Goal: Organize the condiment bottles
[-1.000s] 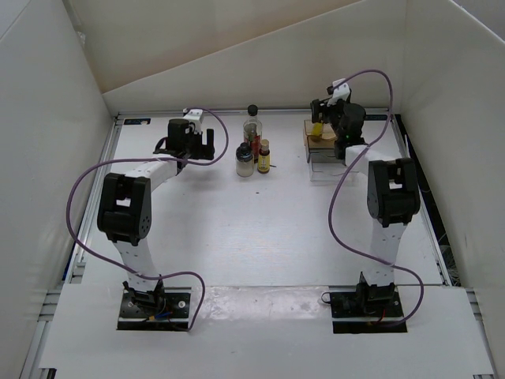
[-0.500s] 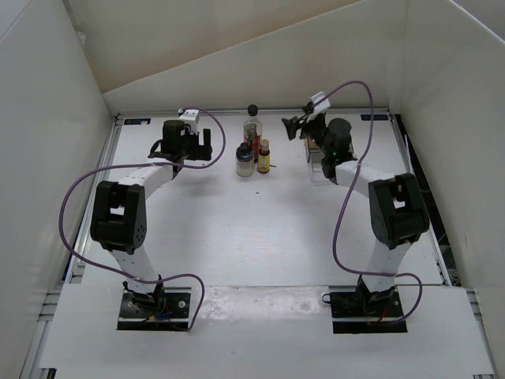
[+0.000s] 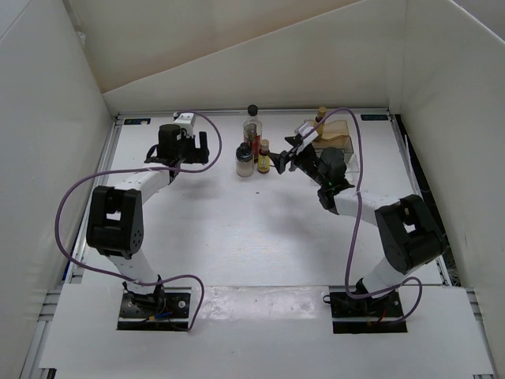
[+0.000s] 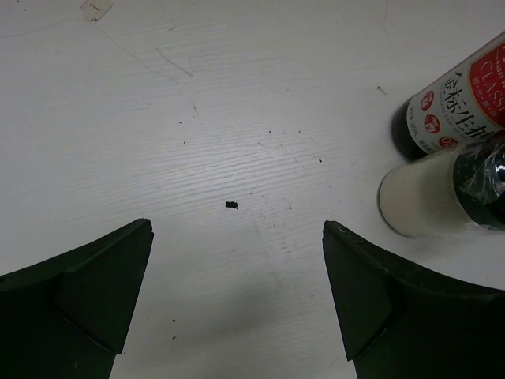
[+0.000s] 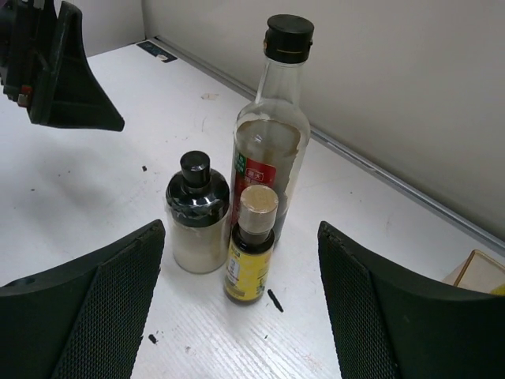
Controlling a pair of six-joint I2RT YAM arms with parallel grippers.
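Three condiment bottles stand together at the back middle: a tall clear bottle [image 3: 252, 126] with a black cap and red label, a squat black-capped jar [image 3: 245, 163] and a small yellow bottle [image 3: 263, 157]. A second small yellow bottle [image 3: 321, 118] stands in the clear rack [image 3: 338, 139]. My right gripper [image 3: 282, 155] is open and empty, just right of the group. Its wrist view shows the yellow bottle [image 5: 252, 246], jar [image 5: 197, 215] and tall bottle [image 5: 272, 134] beyond its fingertips. My left gripper [image 3: 186, 148] is open and empty, left of the group; the jar [image 4: 442, 193] and tall bottle [image 4: 465, 95] lie at the right edge of its view.
White walls close in the table on the left, back and right. The rack with a brown base stands at the back right, and its corner shows in the right wrist view [image 5: 477, 272]. The left gripper also shows there [image 5: 55, 71]. Purple cables loop over both arms.
My right gripper has swung left from over the rack to beside the bottle group, leaving a small yellow bottle standing in the rack. My left arm shifted slightly left.
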